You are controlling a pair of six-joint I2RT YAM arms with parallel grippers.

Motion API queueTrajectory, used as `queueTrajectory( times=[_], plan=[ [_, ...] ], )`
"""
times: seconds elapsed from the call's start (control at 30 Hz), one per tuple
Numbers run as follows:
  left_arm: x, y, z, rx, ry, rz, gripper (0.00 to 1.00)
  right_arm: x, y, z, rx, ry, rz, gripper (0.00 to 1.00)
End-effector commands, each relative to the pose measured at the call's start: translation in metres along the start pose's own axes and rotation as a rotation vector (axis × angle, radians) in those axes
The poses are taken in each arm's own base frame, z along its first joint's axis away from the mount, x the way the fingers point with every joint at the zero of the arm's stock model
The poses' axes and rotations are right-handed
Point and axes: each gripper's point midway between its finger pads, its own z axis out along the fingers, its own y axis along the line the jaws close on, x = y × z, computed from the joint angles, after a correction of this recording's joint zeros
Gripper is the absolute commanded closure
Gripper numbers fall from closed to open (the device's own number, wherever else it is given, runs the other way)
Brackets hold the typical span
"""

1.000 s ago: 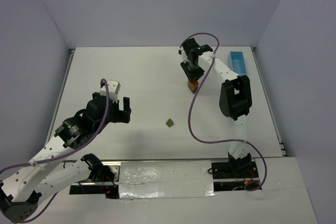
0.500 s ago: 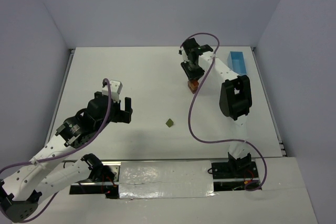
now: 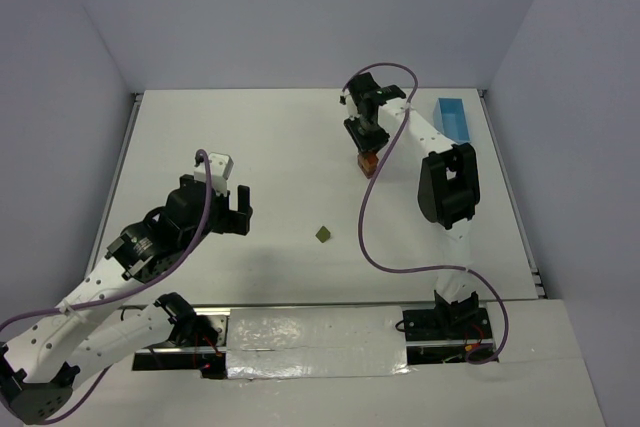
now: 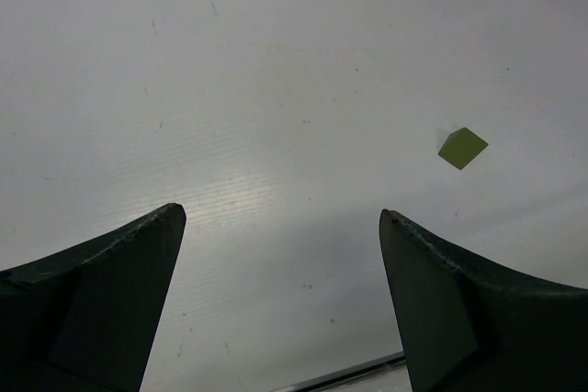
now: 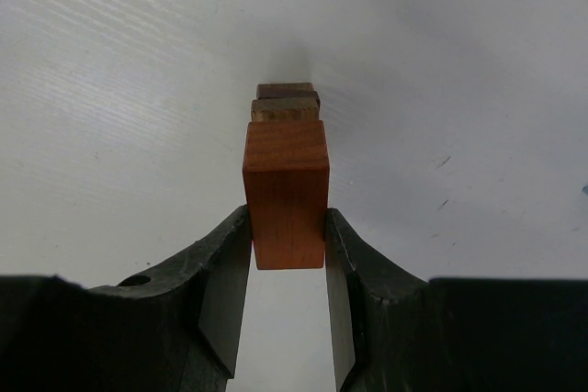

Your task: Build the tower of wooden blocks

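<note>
The wood block tower [image 3: 369, 162] stands at the back right of the table. In the right wrist view its orange block [image 5: 286, 190] sits on top of a tan block [image 5: 286, 109] and a dark block [image 5: 285, 90]. My right gripper [image 5: 287, 227] is shut on the orange block, one jaw on each side; it also shows in the top view [image 3: 365, 139]. An olive green block [image 3: 324, 234] lies alone mid-table and also shows in the left wrist view [image 4: 462, 148]. My left gripper [image 4: 280, 218] is open and empty, above the table to the left of the green block [image 3: 240, 210].
A light blue tray [image 3: 454, 119] stands at the back right, next to the right arm. A purple cable loops from the right arm over the table near the tower. Walls close the table at the back and sides.
My left arm has shifted very slightly. The right gripper and the blocks have not moved.
</note>
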Motion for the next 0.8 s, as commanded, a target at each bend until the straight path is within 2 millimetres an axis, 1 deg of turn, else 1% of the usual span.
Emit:
queueTrajectory(
  times=[0.0,0.03,0.07,0.1,0.27,0.77],
  plan=[
    [-0.0118,-0.0019,-0.0023,0.016,-0.046,-0.004,0.01,0.004,-0.0009,0.0037,-0.001,0.025,-0.01,0.66],
    [-0.0111,-0.002,-0.0021,0.016,-0.043,-0.001,0.01,0.0044,-0.0022,0.0041,0.004,0.025,-0.006,0.59],
    [-0.0107,-0.0026,-0.0019,0.019,-0.042,0.001,0.0,0.0046,-0.0016,0.004,0.004,0.027,-0.009,0.43],
    [-0.0108,-0.0023,-0.0018,0.017,-0.041,0.001,0.01,0.0058,-0.0014,0.0048,0.003,0.031,-0.011,0.39],
    [-0.0111,-0.0033,-0.0022,0.023,-0.044,-0.002,0.01,0.0053,-0.0019,0.0053,0.002,0.03,-0.01,0.4],
    [-0.0098,-0.0035,-0.0017,0.025,-0.039,0.001,0.0,0.0075,0.0022,0.005,-0.02,0.036,-0.007,0.47]
  ],
)
